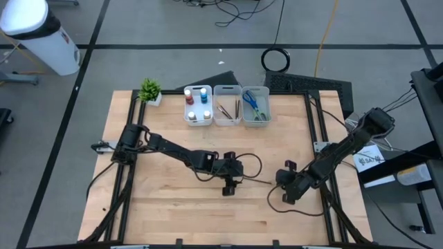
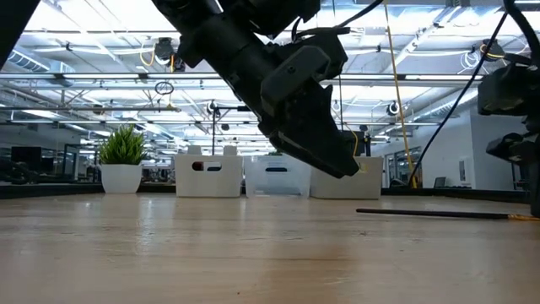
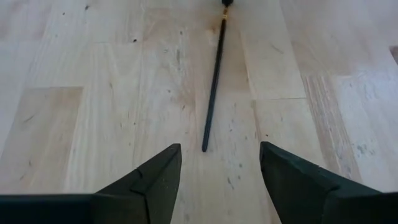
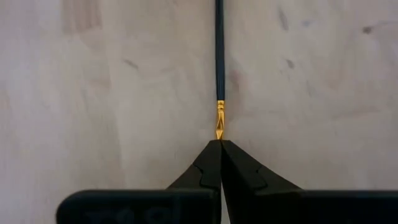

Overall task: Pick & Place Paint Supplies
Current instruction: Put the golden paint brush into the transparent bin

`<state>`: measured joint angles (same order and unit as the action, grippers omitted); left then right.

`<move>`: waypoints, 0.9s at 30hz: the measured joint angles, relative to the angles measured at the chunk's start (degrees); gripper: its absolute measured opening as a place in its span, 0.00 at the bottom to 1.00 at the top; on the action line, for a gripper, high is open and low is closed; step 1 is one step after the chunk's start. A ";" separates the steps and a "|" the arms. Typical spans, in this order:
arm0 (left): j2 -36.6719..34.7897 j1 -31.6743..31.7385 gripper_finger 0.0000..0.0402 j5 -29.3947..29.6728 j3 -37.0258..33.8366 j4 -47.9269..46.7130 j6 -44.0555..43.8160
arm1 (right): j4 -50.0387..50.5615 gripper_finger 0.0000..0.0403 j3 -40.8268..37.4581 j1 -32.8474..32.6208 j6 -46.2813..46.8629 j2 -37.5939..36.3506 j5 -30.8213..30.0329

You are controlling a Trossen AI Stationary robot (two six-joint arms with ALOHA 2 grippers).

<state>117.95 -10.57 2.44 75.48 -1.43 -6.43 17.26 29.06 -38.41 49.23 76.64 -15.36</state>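
A thin dark brush [image 1: 259, 181] with a gold ferrule lies flat on the wooden table between my two grippers. It also shows in the low view [image 2: 439, 214]. My left gripper [image 1: 230, 185] is open and low over the table. Its fingers stand apart just short of the brush's plain handle end [image 3: 205, 147], touching nothing. My right gripper [image 1: 282, 182] is shut at the brush's ferrule end [image 4: 219, 118]. My right gripper meets the brush at its very tip, just past the gold ferrule [image 4: 219, 132]. The tip vanishes between the shut fingertips [image 4: 210, 155]. The fingers lie along the brush, coming steeply down from the table's right. The brush lies on the table.
Three whitish bins stand in a row at the far edge. One holds paint bottles [image 1: 198, 105], one brushes [image 1: 227, 107], one scissors [image 1: 255, 105]. A small potted plant [image 1: 150, 90] stands at the far left corner. Bare wood [image 1: 173, 200] lies near the front edge.
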 joint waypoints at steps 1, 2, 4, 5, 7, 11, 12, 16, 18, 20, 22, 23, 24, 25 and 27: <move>-0.02 0.00 0.57 0.00 -0.01 0.04 -0.01 | 0.25 0.00 -0.04 -0.02 -0.53 -0.99 -0.29; -0.02 0.00 0.57 0.00 -0.01 0.03 -0.01 | 0.47 0.00 -0.15 -0.02 -0.83 -1.84 -1.00; -0.02 0.00 0.57 0.00 -0.01 0.02 -0.16 | 0.66 0.00 -0.23 0.00 -1.87 -3.17 -2.38; -0.02 0.00 0.57 0.00 -0.01 0.00 -0.26 | 0.82 0.00 -0.29 0.01 -2.41 -3.75 -3.18; -0.02 0.00 0.57 0.00 0.00 0.04 -0.27 | -0.42 0.00 -0.26 0.04 -3.54 -4.39 -4.67; -0.02 0.00 0.57 0.01 0.00 -0.02 -0.31 | -1.50 0.00 -0.17 0.53 -5.60 -4.39 -5.41; -0.02 0.00 0.57 0.02 0.00 0.03 -0.29 | -2.10 0.00 -0.17 0.78 -6.08 -4.39 -5.48; -0.04 0.00 0.57 0.02 0.00 0.04 -0.32 | -1.93 0.00 -0.11 1.92 -7.78 -4.44 -5.63; -0.04 0.00 0.57 0.02 0.00 0.04 -0.33 | -2.00 0.00 -0.11 2.94 -9.04 -4.44 -6.09; -0.04 0.00 0.57 0.02 -0.02 0.08 -0.34 | -1.98 0.00 -0.09 3.94 -10.74 -4.46 -7.44; -0.04 0.00 0.57 0.02 0.00 0.11 -0.39 | -1.92 0.00 -0.09 5.01 -12.36 -4.48 -8.17; -0.04 0.00 0.57 0.02 -0.01 0.11 -0.53 | -1.93 0.00 -0.09 5.51 -13.01 -4.49 -8.44; -0.04 0.00 0.57 0.04 0.00 0.11 -0.53 | -1.93 0.00 -0.07 6.01 -13.68 -4.50 -8.40; -0.04 0.00 0.57 0.02 0.00 0.11 -0.53 | -1.92 0.00 -0.07 6.39 -14.14 -4.50 -8.34; -0.04 0.00 0.57 0.02 0.00 0.07 -0.87 | -1.82 0.00 -0.07 7.03 -14.35 -4.50 -6.97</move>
<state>117.91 -10.57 2.46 75.48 -1.37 -7.30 15.44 28.99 -31.38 34.87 72.14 -22.33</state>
